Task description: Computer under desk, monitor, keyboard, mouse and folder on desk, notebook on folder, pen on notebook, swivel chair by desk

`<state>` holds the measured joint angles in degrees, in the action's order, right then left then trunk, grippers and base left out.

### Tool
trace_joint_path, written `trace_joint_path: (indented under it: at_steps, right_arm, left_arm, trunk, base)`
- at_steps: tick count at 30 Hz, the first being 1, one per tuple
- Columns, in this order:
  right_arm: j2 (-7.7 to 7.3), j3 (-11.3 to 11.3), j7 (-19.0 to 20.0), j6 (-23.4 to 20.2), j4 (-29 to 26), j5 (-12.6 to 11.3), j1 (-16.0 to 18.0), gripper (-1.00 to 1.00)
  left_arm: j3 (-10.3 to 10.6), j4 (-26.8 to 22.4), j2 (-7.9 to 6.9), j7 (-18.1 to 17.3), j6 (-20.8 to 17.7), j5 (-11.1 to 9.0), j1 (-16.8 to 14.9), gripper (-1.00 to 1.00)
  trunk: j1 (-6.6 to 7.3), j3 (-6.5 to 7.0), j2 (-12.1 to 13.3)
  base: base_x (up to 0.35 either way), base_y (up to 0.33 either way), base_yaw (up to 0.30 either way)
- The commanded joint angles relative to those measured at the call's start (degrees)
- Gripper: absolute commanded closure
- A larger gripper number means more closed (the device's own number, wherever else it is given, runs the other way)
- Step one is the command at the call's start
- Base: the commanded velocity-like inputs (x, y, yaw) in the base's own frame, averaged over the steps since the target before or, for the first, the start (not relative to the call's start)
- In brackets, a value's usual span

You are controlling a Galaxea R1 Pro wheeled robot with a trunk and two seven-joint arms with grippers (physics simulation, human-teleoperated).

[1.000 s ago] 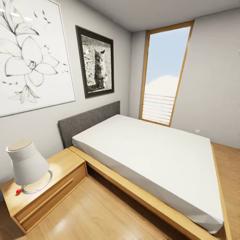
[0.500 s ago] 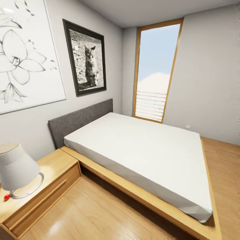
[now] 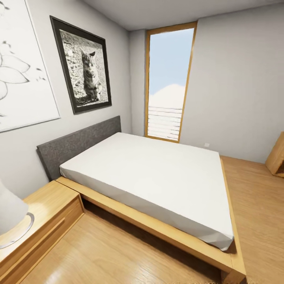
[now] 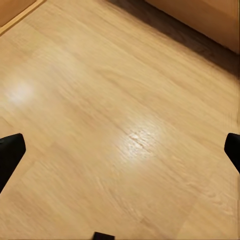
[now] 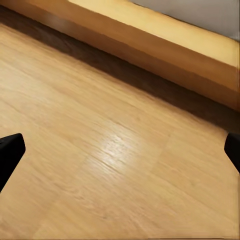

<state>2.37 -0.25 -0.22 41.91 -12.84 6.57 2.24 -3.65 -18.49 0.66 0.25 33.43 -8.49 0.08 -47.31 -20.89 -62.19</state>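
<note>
We see a bed [image 3: 150,173] and the wood floor [image 4: 120,125] — none of the work things yet. Both pincers, left pincer [image 4: 120,150] and right pincer [image 5: 120,152], hang wide apart with nothing in them. We should turn slowly — and look for the black tabletop.

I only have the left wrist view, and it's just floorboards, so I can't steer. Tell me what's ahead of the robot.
Observer: In the head view a bed with a white mattress and a grey headboard lies ahead, with a tall window behind it.
Operator: Give me that view's left side.
Observer: A wooden nightstand with a white lamp stands by the headboard, and a framed cat picture hangs on the wall above.
Operator: Report the right gripper.
Observer: The right gripper hangs over the wooden floor beside the bed's wooden frame. Its jaws are wide apart and hold nothing.
</note>
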Motion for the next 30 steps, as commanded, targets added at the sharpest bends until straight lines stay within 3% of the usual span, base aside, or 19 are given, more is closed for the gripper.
trace_joint_path:
  at_steps: [1, 18, 30]
  right_arm:
    - [0.05, -0.01, 0.0, 0.13, 0.08, 0.25, 0.04, -1.0]
    - [0.58, -0.23, -0.15, -0.21, 2.05, -0.25, 0.04, -1.0]
    - [0.36, -0.36, -0.14, -0.17, 1.87, -0.17, 0.04, -1.0]
  left_arm:
    - [-0.17, -0.06, 0.03, -0.01, 0.08, 0.06, 0.01, -1.0]
    - [-0.03, -0.06, -0.04, 0.05, 0.06, 0.05, 0.01, -1.0]
    - [-0.19, 0.01, -0.12, 0.4, -0.1, -0.08, 0.01, -1.0]
  trunk:
    - [0.0, -0.06, -0.04]
    - [0.0, -0.06, -0.04]
    - [0.0, -0.11, -0.04]
  base:
    - [0.0, 0.0, -0.27]
    - [0.0, 0.0, -0.028]
    - [0.0, 0.0, -0.236]
